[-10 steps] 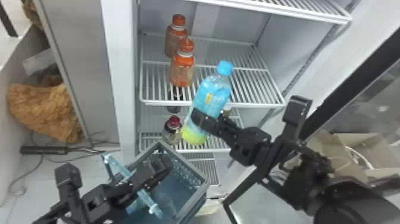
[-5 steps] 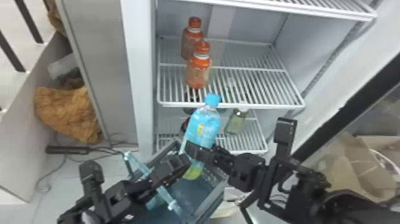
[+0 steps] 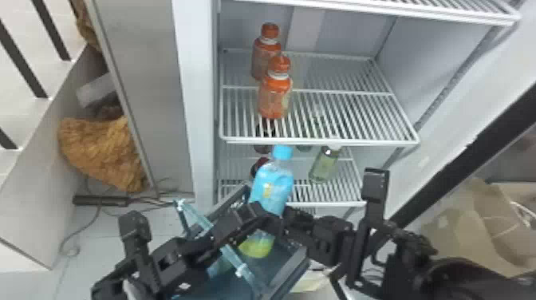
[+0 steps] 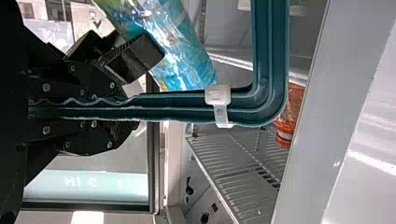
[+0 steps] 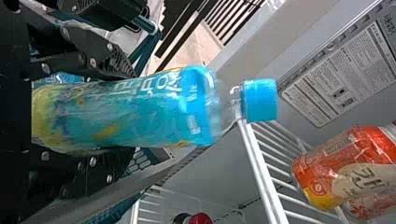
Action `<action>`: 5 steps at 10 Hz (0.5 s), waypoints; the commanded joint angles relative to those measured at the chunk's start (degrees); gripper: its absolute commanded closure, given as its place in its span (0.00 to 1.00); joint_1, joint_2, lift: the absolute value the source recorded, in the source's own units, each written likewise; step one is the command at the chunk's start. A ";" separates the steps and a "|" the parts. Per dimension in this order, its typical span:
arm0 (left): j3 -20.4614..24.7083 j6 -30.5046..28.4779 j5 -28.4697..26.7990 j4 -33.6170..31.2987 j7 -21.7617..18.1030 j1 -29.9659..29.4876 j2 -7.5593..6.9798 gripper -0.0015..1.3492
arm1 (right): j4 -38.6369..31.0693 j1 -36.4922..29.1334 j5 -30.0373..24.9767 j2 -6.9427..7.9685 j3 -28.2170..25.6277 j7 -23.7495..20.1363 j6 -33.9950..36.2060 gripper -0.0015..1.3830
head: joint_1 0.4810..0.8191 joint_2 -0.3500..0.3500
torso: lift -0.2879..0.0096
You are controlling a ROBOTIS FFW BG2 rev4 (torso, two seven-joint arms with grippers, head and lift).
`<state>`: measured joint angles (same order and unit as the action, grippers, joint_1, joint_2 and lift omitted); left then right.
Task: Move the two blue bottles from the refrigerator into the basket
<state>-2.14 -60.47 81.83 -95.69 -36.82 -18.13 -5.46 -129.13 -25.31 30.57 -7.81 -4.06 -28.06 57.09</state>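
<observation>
Over the basket (image 3: pixel 285 271) my right gripper (image 3: pixel 275 223) is opening around a blue bottle (image 3: pixel 273 185), cap up and slightly tilted. In the right wrist view the right gripper (image 5: pixel 93 114) has its fingers on both sides of the lower part of the blue bottle (image 5: pixel 140 112). My left gripper (image 3: pixel 223 231) is shut on the basket's handle and partly covers the bottle. In the left wrist view the handle (image 4: pixel 177 106) runs between the fingers of the left gripper (image 4: pixel 135 105). Something pale blue (image 3: pixel 219 265) lies low in the basket, partly hidden.
Two orange bottles (image 3: pixel 275 93) stand on the refrigerator's wire shelf (image 3: pixel 339 115). A greenish bottle (image 3: pixel 325 165) is on the shelf below. The open door's dark edge (image 3: pixel 458 155) rises at the right, with cardboard boxes (image 3: pixel 450 235) beyond it.
My right gripper has carried the blue bottle left and down, from before the shelf to over the basket and close beside the left gripper. The head view has shifted left.
</observation>
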 commanded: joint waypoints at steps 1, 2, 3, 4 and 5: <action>-0.03 0.14 0.09 0.00 0.00 0.00 0.01 0.89 | 0.11 0.14 0.40 -0.01 0.07 0.02 0.00 0.07 | 0.63 0.26 | 0.97; -0.03 0.14 0.09 0.00 0.00 0.00 -0.08 0.89 | 0.25 0.00 0.63 -0.01 -0.05 -0.33 0.00 0.13 | 0.63 0.27 | 0.97; -0.03 0.14 0.09 0.00 0.00 0.00 -0.08 0.89 | -0.03 -0.42 0.28 -0.01 -0.28 -0.50 -0.14 0.15 | 0.63 0.27 | 0.97; -0.03 0.14 0.09 0.00 -0.09 0.00 -0.17 0.89 | -0.45 -0.98 -0.40 -0.01 -0.96 -0.86 -1.13 0.16 | 0.63 0.27 | 0.97; -0.03 0.14 0.09 0.00 -0.09 -0.14 -0.17 0.89 | -0.03 -1.68 -0.86 0.08 -1.88 -1.56 -4.64 0.16 | 0.63 0.26 | 0.97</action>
<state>-2.17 -60.32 81.93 -95.70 -36.91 -18.17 -5.63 -129.41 -26.61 29.94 -7.77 -5.42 -29.60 54.00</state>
